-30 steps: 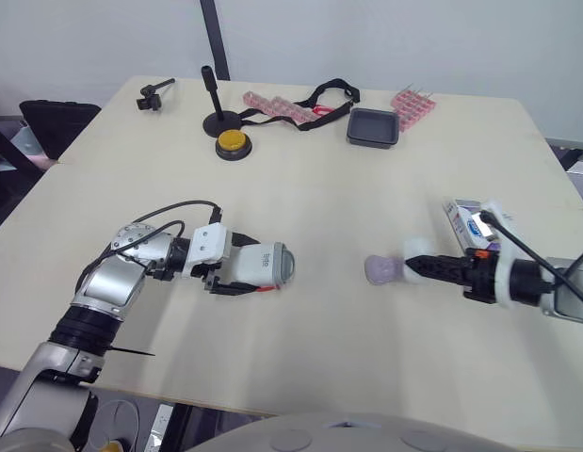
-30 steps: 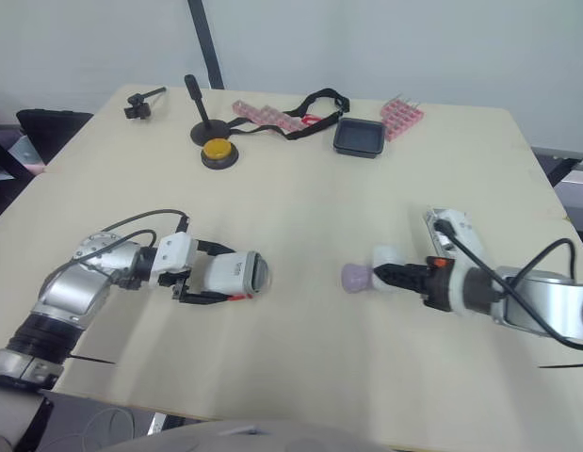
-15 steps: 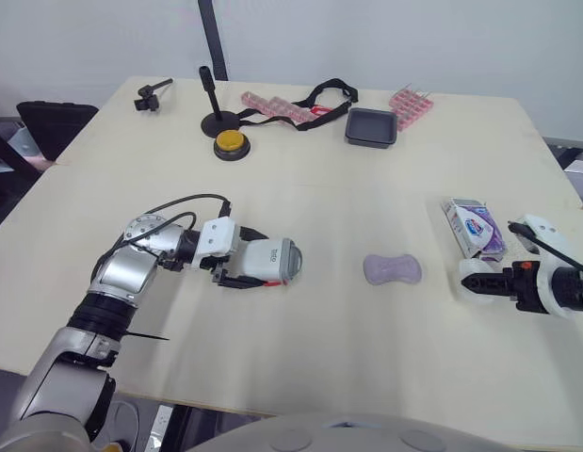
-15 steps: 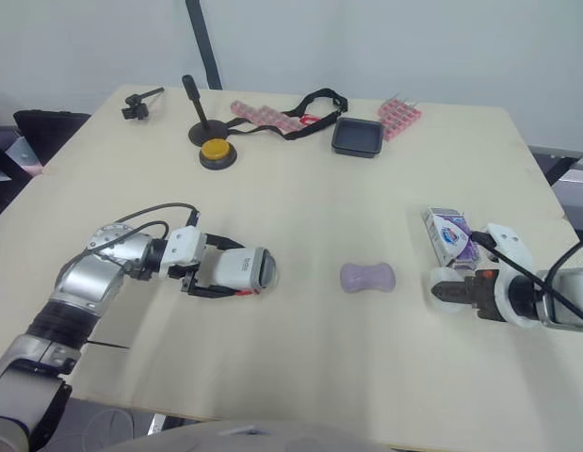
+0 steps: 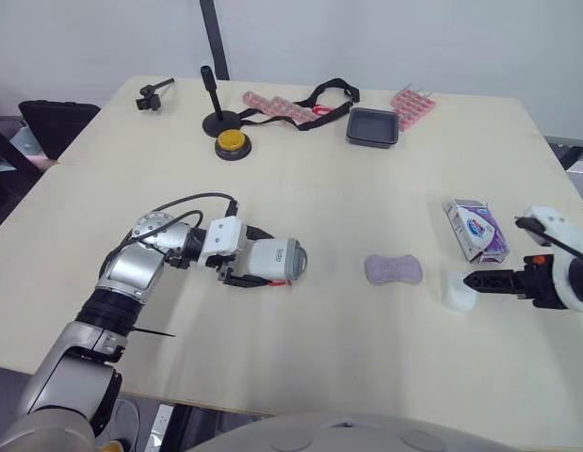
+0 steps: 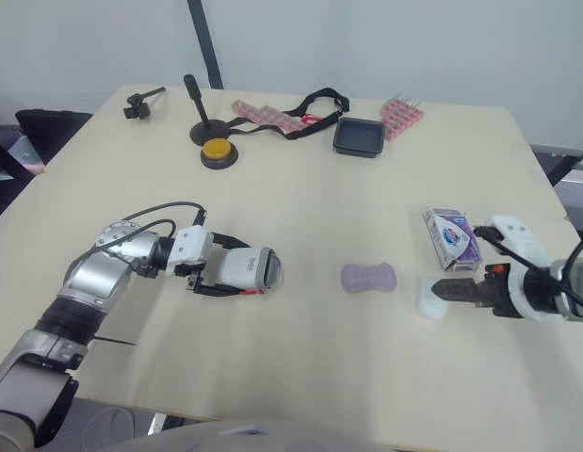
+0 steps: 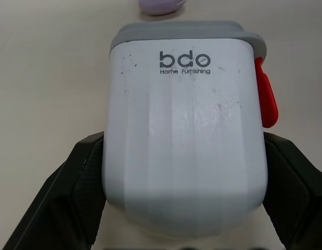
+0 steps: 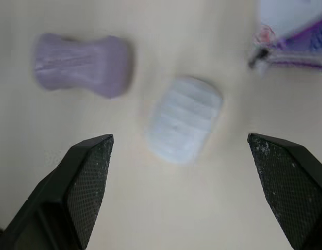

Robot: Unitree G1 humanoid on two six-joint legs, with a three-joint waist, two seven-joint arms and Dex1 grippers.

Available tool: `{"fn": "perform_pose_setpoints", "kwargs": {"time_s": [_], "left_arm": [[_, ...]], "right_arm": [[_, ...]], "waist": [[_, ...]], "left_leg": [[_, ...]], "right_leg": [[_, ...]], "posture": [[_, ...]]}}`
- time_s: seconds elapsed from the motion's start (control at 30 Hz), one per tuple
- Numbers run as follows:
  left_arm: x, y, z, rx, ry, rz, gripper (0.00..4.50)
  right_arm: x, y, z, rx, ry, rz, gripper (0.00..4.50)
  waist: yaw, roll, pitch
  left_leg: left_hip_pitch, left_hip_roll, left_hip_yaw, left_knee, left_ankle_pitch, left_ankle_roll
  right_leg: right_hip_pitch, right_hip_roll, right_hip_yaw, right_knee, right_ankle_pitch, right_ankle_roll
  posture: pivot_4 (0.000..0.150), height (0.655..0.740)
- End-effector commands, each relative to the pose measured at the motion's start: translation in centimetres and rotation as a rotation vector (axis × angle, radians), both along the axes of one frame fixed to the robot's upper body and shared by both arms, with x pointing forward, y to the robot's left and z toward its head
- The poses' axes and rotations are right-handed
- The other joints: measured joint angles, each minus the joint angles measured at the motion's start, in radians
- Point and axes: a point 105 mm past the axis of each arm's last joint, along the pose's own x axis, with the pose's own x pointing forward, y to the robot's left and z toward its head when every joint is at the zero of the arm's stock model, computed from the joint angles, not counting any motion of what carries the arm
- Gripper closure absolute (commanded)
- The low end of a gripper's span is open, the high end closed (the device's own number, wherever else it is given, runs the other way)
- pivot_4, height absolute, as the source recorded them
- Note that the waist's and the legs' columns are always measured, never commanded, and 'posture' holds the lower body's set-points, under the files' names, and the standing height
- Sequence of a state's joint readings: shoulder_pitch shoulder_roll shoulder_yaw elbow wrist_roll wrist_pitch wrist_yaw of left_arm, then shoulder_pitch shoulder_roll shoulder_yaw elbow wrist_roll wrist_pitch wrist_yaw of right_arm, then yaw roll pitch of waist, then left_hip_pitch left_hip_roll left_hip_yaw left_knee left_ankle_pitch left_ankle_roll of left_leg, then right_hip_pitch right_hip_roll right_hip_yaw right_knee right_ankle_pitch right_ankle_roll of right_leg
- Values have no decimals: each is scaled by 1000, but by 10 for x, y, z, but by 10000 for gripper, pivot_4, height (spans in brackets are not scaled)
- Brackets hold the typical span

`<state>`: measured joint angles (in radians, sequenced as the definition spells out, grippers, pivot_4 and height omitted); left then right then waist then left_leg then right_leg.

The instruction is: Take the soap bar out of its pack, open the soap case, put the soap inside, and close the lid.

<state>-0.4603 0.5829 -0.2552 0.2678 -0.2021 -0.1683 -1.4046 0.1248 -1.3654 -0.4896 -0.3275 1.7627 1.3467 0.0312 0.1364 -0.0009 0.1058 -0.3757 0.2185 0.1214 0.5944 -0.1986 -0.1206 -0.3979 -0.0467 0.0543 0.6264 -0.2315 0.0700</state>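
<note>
A purple soap bar (image 5: 393, 269) lies bare on the table right of centre. Its purple and white pack (image 5: 475, 229) lies beyond it to the right. My left gripper (image 5: 253, 260) is shut on the white soap case (image 7: 184, 130), which lies on its side with its grey lid (image 7: 184, 30) closed and pointing toward the soap; a red latch (image 7: 267, 99) shows on one side. A small white ribbed piece (image 8: 184, 120) lies on the table between the soap and my right gripper (image 5: 472, 280), which is open just behind it, touching nothing.
At the far side stand a yellow button (image 5: 232, 143), a black stand (image 5: 214, 99), a black tray (image 5: 372, 126), pink packs (image 5: 272, 104), a black strap (image 5: 325, 93) and a small black clamp (image 5: 152, 94). The table's right edge is close to my right arm.
My right gripper drew back to the right, away from the soap, and let go of the white ribbed piece. My left gripper carried the case slightly right.
</note>
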Motion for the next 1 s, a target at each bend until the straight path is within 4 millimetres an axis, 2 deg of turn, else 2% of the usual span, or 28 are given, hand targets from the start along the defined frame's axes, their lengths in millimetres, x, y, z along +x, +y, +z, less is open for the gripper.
{"fn": "perform_pose_setpoints", "kwargs": {"time_s": [0.03,0.1,0.2,0.27,0.4,0.5,0.67,0.93,1.0], "left_arm": [[3,3,8,-1,-28,-4,10165],[4,4,8,0,-28,-2,10165],[4,2,11,-13,-22,3,10165],[3,1,13,-15,-21,1,10165],[2,3,17,-9,-26,11,10165],[1,5,19,-7,-27,20,10165],[-5,12,20,-6,26,54,10165],[-5,14,17,46,83,102,10165],[-3,14,14,88,92,109,10165]], "right_arm": [[-2,26,44,48,-255,195,498],[-1,44,59,76,-414,303,498],[1,73,62,65,-640,454,498],[0,92,48,81,-682,557,498],[-1,113,17,149,-668,721,498],[0,119,12,233,-672,751,498],[14,129,-11,185,-774,822,498],[19,136,-24,161,-784,865,498],[21,139,-22,176,-794,856,498]], "waist": [[1,0,0],[0,-1,0],[-1,-2,-1],[-3,-2,-1],[-7,-2,-1],[-11,-3,-1],[-29,-3,-1],[-32,-2,-1],[-33,-2,-1]], "left_leg": [[0,0,0,0,0,0],[0,0,0,2,-1,2],[0,0,0,6,-2,4],[0,1,0,7,-2,5],[0,0,0,11,-3,5],[1,0,0,10,-3,4],[1,1,0,10,-3,4],[2,0,0,10,-3,4],[2,0,0,10,-3,4]], "right_leg": [[0,0,0,0,0,0],[0,0,0,0,0,0],[0,-1,0,2,0,0],[-1,-1,0,3,0,0],[-1,-1,1,6,0,0],[-2,-1,1,7,0,0],[-2,-1,0,7,0,0],[-3,-1,1,7,0,0],[-3,-1,1,7,0,0]], "posture": [[1500,7395],[1500,7395],[1500,7395],[1500,7395],[1500,7395],[1500,7395],[1500,7395],[1500,7395],[1500,7395]]}}
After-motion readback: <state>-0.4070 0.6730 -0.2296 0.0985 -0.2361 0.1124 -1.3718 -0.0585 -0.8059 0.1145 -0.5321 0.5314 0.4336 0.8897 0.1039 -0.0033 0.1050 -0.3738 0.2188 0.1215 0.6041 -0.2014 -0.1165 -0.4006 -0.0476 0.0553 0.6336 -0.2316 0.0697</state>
